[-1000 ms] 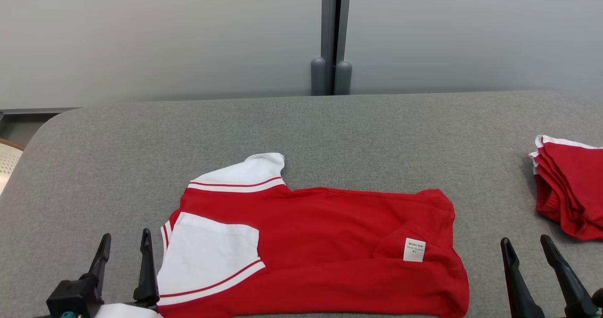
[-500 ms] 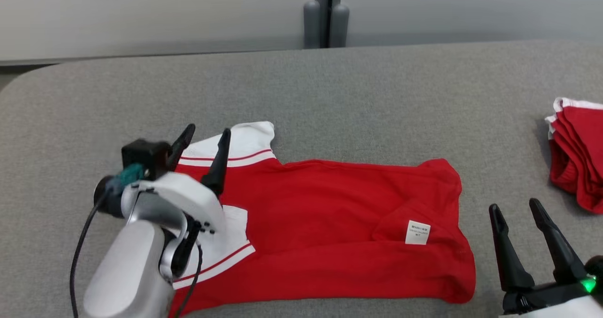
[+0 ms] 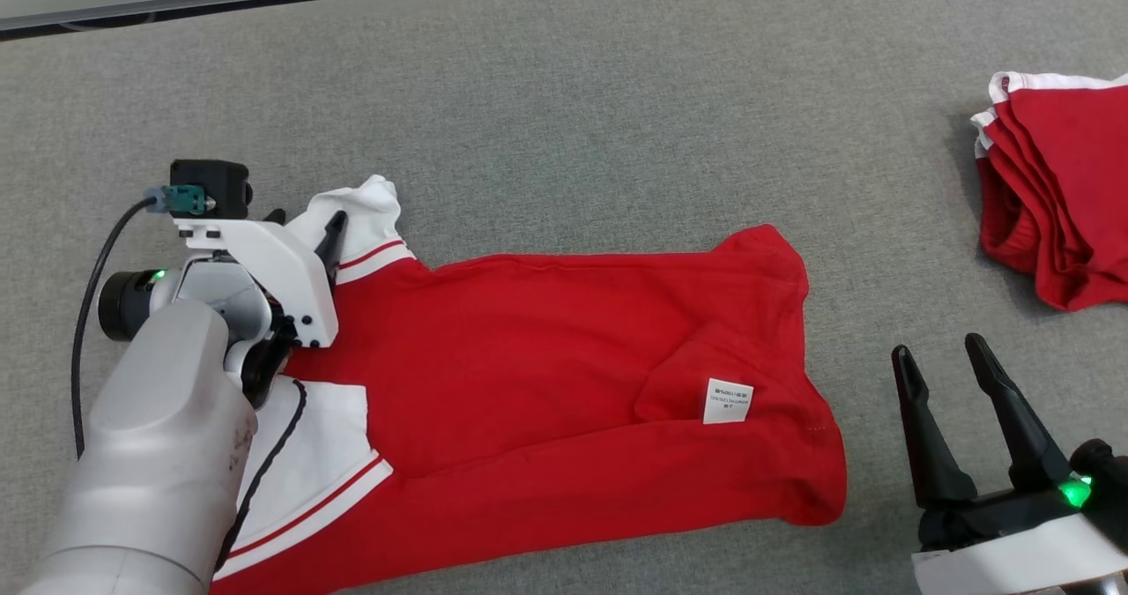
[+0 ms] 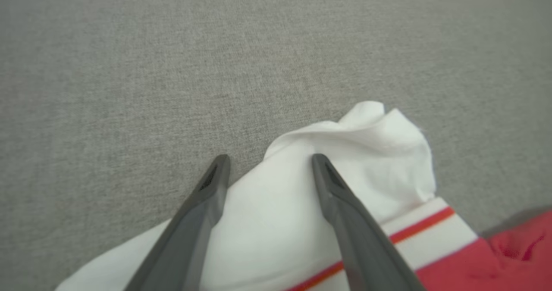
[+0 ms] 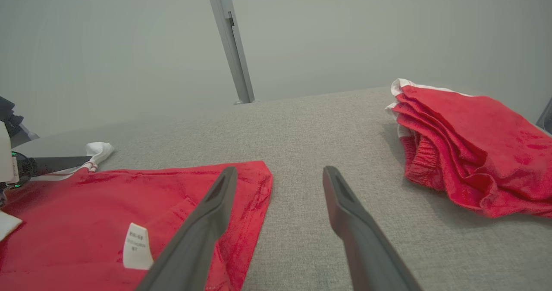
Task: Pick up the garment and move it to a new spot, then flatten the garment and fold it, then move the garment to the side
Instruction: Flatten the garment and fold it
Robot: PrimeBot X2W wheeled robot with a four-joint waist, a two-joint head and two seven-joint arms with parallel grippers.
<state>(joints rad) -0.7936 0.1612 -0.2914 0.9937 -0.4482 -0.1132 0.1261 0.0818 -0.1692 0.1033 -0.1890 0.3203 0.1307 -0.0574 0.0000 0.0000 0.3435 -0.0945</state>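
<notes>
Garment (image 3: 564,348) lies flat across centre and lower left on the table (image 3: 617,92). Left gripper (image 3: 304,222), jaws spread, straddles its white sleeve (image 3: 366,207), grasping nothing. Right gripper (image 3: 937,348), lower right, is likewise released.
</notes>
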